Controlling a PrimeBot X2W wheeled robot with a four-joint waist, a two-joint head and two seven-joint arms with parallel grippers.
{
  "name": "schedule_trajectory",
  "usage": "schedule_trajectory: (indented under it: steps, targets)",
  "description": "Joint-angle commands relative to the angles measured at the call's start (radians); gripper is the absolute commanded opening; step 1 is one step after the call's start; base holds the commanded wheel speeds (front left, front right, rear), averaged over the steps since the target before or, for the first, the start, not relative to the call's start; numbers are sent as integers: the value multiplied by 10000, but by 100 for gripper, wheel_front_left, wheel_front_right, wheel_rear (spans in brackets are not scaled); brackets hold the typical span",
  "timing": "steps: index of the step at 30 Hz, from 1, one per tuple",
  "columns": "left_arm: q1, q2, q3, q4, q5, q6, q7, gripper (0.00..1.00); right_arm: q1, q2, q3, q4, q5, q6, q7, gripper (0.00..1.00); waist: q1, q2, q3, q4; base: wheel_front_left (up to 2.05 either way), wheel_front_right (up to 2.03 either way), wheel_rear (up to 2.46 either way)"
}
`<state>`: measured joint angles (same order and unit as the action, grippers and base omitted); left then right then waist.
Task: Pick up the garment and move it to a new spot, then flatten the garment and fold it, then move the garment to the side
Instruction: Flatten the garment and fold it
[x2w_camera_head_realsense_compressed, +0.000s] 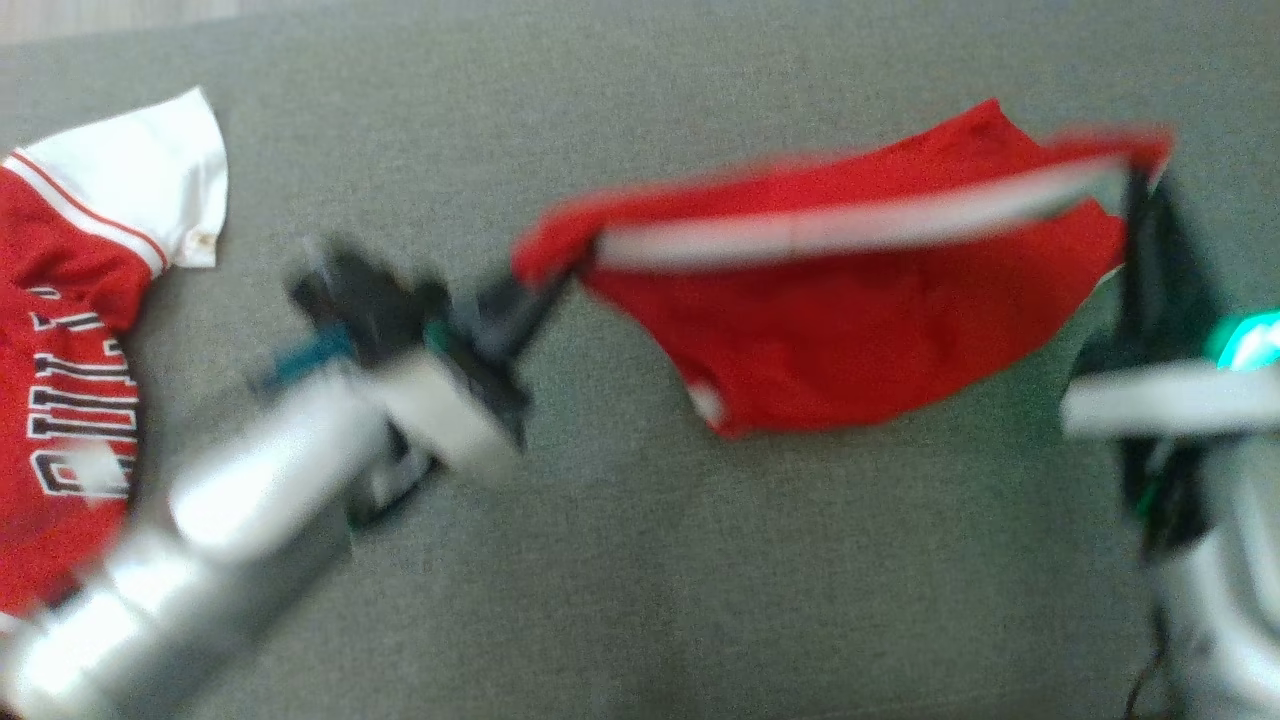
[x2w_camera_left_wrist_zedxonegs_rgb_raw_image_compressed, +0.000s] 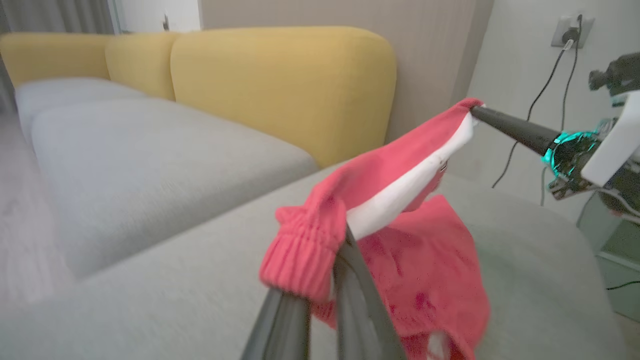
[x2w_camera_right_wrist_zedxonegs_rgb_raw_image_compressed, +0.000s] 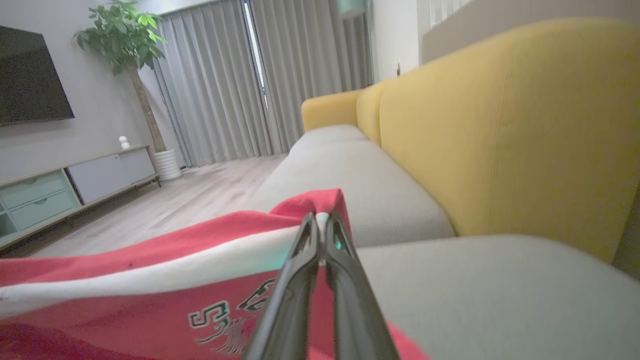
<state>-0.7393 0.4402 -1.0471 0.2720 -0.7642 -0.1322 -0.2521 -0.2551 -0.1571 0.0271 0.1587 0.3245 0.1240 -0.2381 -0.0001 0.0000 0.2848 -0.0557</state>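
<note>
Shorts (x2w_camera_head_realsense_compressed: 850, 330) hung clear above the grey sofa seat (x2w_camera_head_realsense_compressed: 640, 580), with the white-striped side seam stretched between both tools. Left tool (x2w_camera_head_realsense_compressed: 565, 280) was clamped on the waistband end at the cloth's 9 o'clock. Right tool (x2w_camera_right_wrist_zedxonegs_rgb_raw_image_compressed: 320, 225) was pinched tight on the end at 3 o'clock. Fabric judged light, soft and limp, with the body sagging toward 6 o'clock. Waistband and leg hem corners looked the surest hold.
</note>
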Motion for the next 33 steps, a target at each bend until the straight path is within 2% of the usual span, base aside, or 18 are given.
schedule_trajectory:
  steps: [1, 5, 9, 12, 14, 19, 23, 28, 33]
  targets:
    - [-1744, 422, 349, -177, 50, 16, 19, 0, -1508, -540, 195, -541, 208, 67, 248, 0, 1, 0, 263, -47, 0, 0, 0]
    - [-4373, 397, 126, 470, 87, 16, 136, 0, -4173, -1015, 100, -18, 865, 67, 769, 0, 1, 0, 783, -14, 0, 0, 0]
    - [-6465, 105, 172, 1364, 459, 15, -42, 0, -6297, -1270, 12, 853, 959, 67, 528, 0, 1, 0, 1110, 33, 0, 0, 0]
    - [-7082, -66, 536, 1496, 833, 15, -87, 0, -7056, -1399, 70, 1204, 983, 67, 265, 0, 1, 0, 1105, 1, 0, 0, 0]
    - [-6846, -84, 694, 1236, 987, 15, -91, 0, -7059, -1455, 58, 1336, 1105, 67, 181, 0, 1, 0, 999, -26, 0, 0, 0]
    - [-5417, 229, -78, 609, 745, 15, -94, 0, -5854, -1618, 23, 1497, 1394, 67, 426, 0, 1, 0, 753, -79, 0, 0, 0]
    - [-3294, 349, -728, 51, 45, 15, -95, 0, -3610, -1619, -435, 1471, 1606, 67, 845, 0, 1, 0, 525, -121, 0, 0, 0]
    - [-533, -160, -1468, -49, -356, 15, -96, 0, -592, -1082, -1297, 1116, 1714, 67, 1470, 0, 1, 0, 284, -261, 0, 0, 0]
    - [1077, -735, -1965, 332, -380, 15, -96, 0, 1618, -659, -2064, 274, 1563, 67, 1926, 0, 1, 0, 189, -401, 0, 0, 0]
